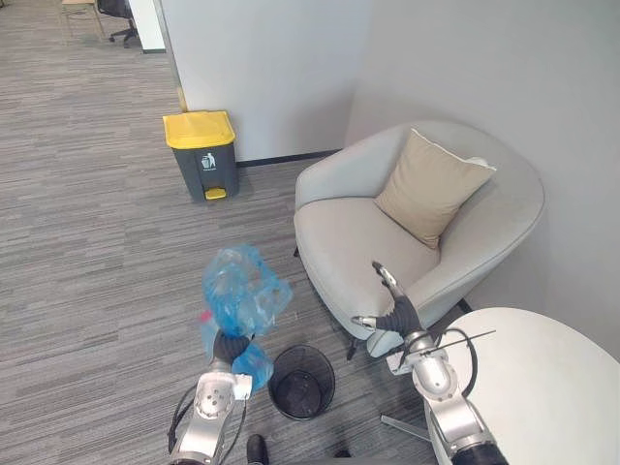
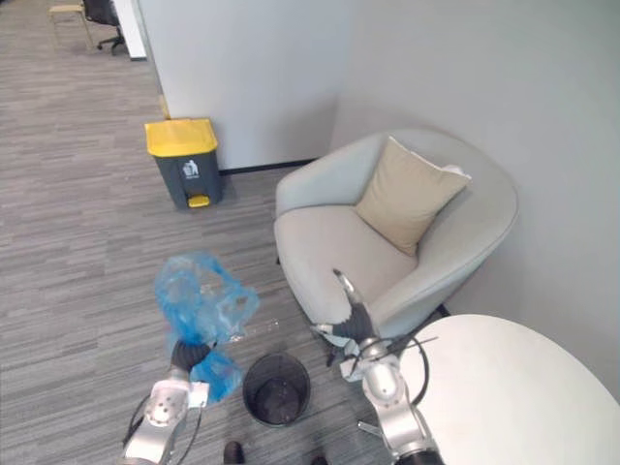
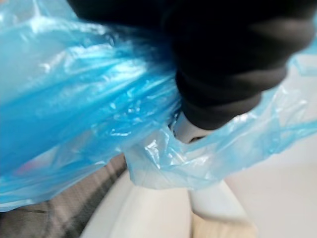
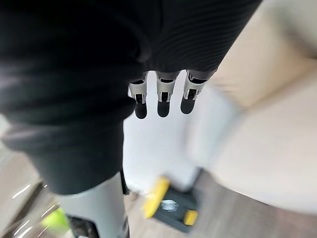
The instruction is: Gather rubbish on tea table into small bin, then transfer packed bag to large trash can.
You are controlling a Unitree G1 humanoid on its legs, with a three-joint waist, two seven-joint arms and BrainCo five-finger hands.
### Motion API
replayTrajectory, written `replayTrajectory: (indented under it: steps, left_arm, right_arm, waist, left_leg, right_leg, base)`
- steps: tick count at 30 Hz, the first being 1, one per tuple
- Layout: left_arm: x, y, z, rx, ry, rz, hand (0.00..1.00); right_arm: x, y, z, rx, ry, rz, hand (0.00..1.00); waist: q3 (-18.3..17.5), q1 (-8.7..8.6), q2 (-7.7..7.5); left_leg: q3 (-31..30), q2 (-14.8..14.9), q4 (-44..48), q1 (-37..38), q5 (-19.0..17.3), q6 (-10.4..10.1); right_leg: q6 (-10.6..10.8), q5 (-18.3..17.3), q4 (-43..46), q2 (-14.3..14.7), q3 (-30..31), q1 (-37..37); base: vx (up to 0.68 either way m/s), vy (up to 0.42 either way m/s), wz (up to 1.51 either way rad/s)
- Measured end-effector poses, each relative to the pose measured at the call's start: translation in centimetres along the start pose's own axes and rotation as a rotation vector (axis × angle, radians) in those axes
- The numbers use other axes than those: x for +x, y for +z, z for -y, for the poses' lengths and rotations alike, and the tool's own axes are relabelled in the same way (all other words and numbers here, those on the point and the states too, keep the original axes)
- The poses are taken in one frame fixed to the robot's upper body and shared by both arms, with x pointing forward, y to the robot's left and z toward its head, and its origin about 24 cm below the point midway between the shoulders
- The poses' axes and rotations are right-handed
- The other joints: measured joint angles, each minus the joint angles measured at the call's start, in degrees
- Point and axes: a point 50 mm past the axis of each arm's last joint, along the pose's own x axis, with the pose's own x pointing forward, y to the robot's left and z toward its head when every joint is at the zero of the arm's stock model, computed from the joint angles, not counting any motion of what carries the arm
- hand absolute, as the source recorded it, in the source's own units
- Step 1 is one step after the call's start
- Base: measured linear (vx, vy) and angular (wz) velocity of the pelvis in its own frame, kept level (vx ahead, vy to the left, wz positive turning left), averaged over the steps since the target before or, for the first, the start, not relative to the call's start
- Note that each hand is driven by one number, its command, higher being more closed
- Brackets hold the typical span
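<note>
The blue bag (image 1: 242,289) is held aloft at lower left of centre in the left eye view, its plastic bunched in the closed left hand (image 1: 231,347), just left of the black mesh small bin (image 1: 301,381) on the floor. The right hand (image 1: 397,312) is seen at lower right, fingers straight and spread, holding nothing, in front of the armchair (image 1: 339,242). The yellow-lidded large trash can (image 1: 201,155) stands at upper left, well apart from the bag. The white table (image 1: 542,387) lies in the lower right corner.

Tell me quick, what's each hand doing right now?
Left hand: closed on the blue bag.
Right hand: open, fingers straight, holding nothing.
</note>
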Motion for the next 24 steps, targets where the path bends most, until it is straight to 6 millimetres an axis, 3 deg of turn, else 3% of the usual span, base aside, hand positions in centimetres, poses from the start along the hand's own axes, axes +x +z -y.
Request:
replayTrajectory:
  steps: [6,12,19,22,24]
  left_arm:
    - [-1.2,-3.9,-0.9,-0.030,0.014,-0.176,1.00]
    - [-2.7,-7.1,-1.0,-0.077,0.023,-0.326,1.00]
    - [-3.6,-8.8,-1.3,-0.087,0.041,-0.414,1.00]
    - [-2.6,-8.1,-1.1,-0.115,0.052,-0.393,1.00]
    - [-2.4,-8.0,-0.7,-0.147,0.059,-0.395,1.00]
  right_arm:
    - [-1.6,-5.4,0.1,0.138,-0.051,-0.273,0.00]
    - [-3.3,-8.9,-0.1,0.232,-0.106,-0.459,0.00]
    - [-3.6,-10.3,-0.6,0.242,-0.106,-0.554,0.00]
    - [-2.6,-9.7,-0.5,0.238,-0.119,-0.530,0.00]
    - [-2.6,-9.7,-0.4,0.234,-0.128,-0.537,0.00]
  waist:
    - [1.63,0.70,0.53]
    - [2.30,0.95,0.90]
    - [5.37,1.72,1.04]
    - [8.63,1.83,0.78]
    - [8.89,1.95,0.68]
  left_leg:
    - [-0.08,-0.36,0.00,0.49,-0.36,-0.32]
    - [0.03,-1.29,0.01,2.38,-1.85,-0.20]
    - [3.16,-1.98,0.42,4.32,-2.78,0.63]
    - [4.33,-1.99,3.79,1.69,-4.01,1.60]
    - [4.90,-1.53,6.83,-0.09,-5.51,2.03]
  right_leg:
    - [0.39,-0.31,-0.22,-0.34,-0.29,0.73]
    - [0.90,-1.21,0.17,-1.14,-0.20,2.55]
    - [1.12,-1.43,1.79,-1.82,2.56,2.48]
    - [2.35,-0.59,4.43,-2.07,4.47,-0.58]
    - [2.68,0.03,5.24,-2.35,5.43,-1.80]
  base:
    - [0.06,0.003,0.02]
    - [0.10,0.010,0.01]
    - [0.09,0.024,-0.20]
    - [-0.01,0.067,-0.28]
    - [-0.04,0.072,-0.24]
